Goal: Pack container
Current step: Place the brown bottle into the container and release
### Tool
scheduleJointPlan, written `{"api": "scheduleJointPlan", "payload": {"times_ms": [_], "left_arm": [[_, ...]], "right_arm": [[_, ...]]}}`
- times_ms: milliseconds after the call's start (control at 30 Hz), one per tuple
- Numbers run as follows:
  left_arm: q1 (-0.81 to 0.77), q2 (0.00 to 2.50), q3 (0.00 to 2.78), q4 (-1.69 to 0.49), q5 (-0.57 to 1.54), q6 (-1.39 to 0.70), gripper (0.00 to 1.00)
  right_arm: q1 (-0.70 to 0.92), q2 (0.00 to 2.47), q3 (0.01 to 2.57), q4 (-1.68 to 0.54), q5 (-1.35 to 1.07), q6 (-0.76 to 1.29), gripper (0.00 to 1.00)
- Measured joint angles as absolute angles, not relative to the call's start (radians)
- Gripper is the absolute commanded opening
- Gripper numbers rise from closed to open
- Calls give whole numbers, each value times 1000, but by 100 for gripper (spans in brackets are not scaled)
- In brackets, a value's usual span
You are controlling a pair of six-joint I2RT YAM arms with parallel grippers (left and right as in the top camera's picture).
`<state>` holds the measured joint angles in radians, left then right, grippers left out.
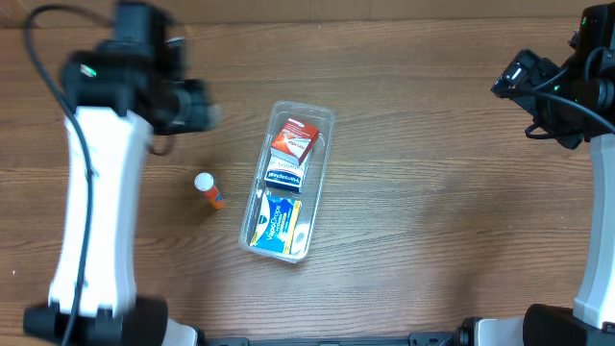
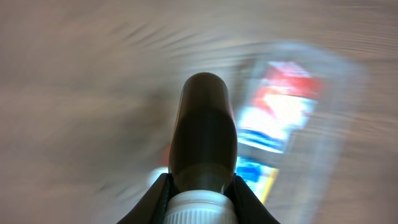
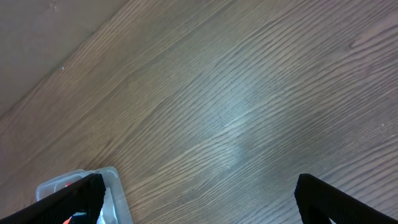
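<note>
The clear plastic container (image 1: 322, 154) lies mid-table and holds a red and white box (image 1: 294, 139), a dark blue box (image 1: 284, 177) and a blue and yellow box (image 1: 278, 223). My left gripper (image 1: 192, 106) is above the table to the left of the container, blurred by motion. In the left wrist view it (image 2: 200, 193) is shut on a dark brown bottle (image 2: 205, 130) with a white ribbed cap, and the container (image 2: 348, 93) is blurred beyond it. My right gripper (image 3: 199, 199) is open and empty, far right (image 1: 524, 77). A container corner (image 3: 109, 177) shows by its left finger.
A small orange bottle with a white cap (image 1: 207, 187) lies on the wooden table left of the container, below my left gripper. The arm bases stand at the front left and front right edges.
</note>
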<state>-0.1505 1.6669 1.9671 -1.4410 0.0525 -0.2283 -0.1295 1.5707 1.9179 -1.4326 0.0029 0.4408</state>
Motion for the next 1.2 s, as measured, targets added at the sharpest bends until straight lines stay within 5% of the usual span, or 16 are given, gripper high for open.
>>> {"api": "scheduleJointPlan", "payload": {"times_ms": [233, 633, 900, 1100, 1133, 1200], "left_arm": [[-520, 1664, 1892, -1376, 51, -239, 17], [-537, 1911, 1779, -1244, 34, -156, 18], [-537, 2047, 1779, -1213, 49, -333, 20], [-537, 2080, 1779, -1171, 49, -448, 61], [-537, 2080, 1780, -1177, 51, -460, 74], [-532, 2080, 1788, -1224, 62, -471, 76]], "right_arm": [[-130, 1571, 1918, -1433, 3, 441, 100], [-130, 1571, 1918, -1433, 3, 441, 100], [-130, 1571, 1918, -1433, 3, 441, 100], [-130, 1571, 1918, -1433, 3, 441, 100], [-130, 1571, 1918, -1433, 3, 440, 100], [-130, 1571, 1918, -1433, 3, 441, 100]]}}
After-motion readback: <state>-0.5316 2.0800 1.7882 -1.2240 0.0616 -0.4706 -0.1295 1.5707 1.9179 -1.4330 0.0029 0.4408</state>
